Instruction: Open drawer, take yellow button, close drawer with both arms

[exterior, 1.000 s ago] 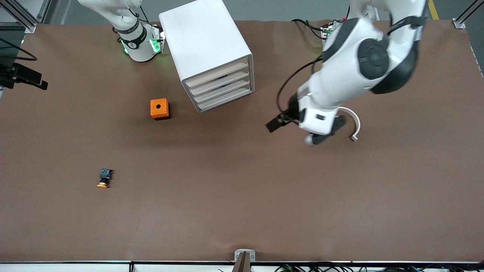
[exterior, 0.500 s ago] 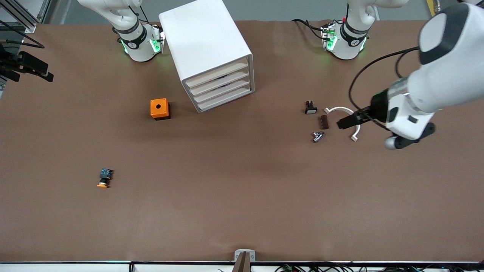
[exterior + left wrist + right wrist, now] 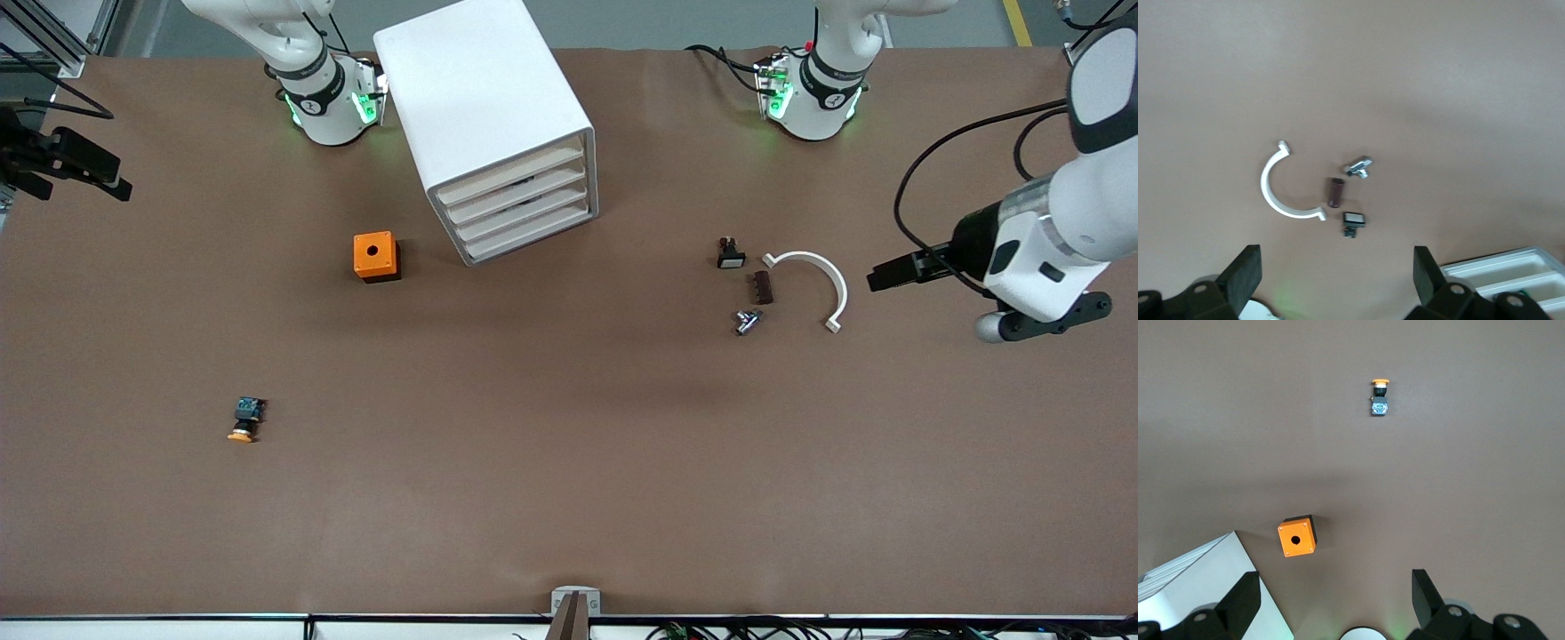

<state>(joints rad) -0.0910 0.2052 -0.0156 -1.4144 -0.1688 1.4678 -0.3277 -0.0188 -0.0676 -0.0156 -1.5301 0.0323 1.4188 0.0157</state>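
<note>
The button (image 3: 245, 420), orange cap and black-and-blue body, lies on the counter (image 3: 569, 462) at lower left of the front view, well apart from the cabinet (image 3: 484, 124), whose top drawer (image 3: 511, 175) sits closed. Both grippers are cut off: the left gripper (image 3: 1335, 280) and right gripper (image 3: 1335, 600) hold their fingers (image 3: 1245, 277) wide apart, empty.

The left gripper (image 3: 1333, 280) hangs high over the left arm's end of the table, fingers (image 3: 1243, 273) spread. The right gripper (image 3: 1333, 600), fingers apart, waits aloft.
</note>
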